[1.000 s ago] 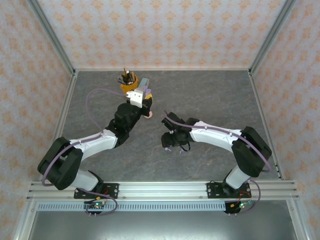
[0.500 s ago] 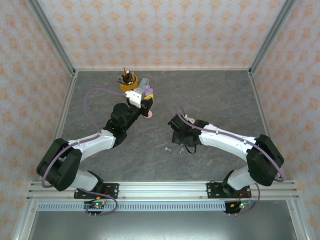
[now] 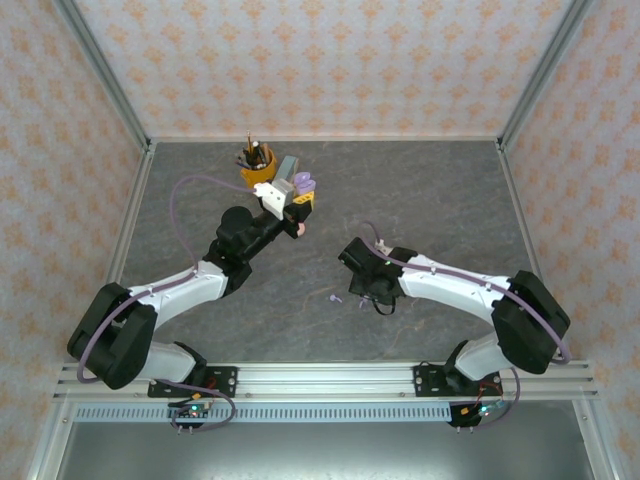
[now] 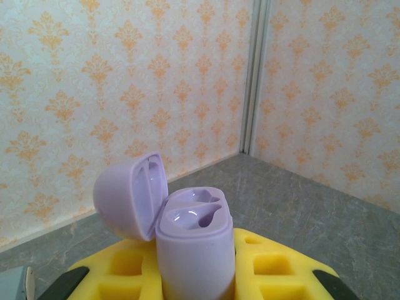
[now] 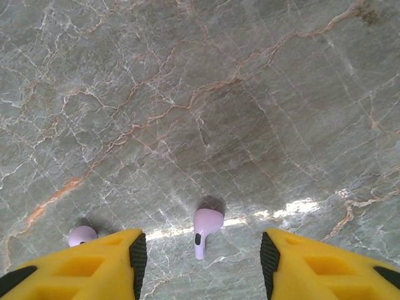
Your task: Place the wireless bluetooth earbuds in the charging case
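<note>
Right gripper (image 5: 203, 253) hangs half-open and empty, a lilac earbud (image 5: 207, 224) lying on the table (image 5: 187, 94) between its jaws. Left gripper (image 3: 300, 198), farther off to the left, clamps the open case (image 4: 190, 244). Pick-up step, likely: descend, then close gently on the bud.

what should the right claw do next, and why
Probably lower the right claw straight down and close it on the lilac earbud, which lies untouched on the table between its open jaws. The left claw holds the charging case upright, lid open and both wells empty, so it looks ready for a bud.
</note>
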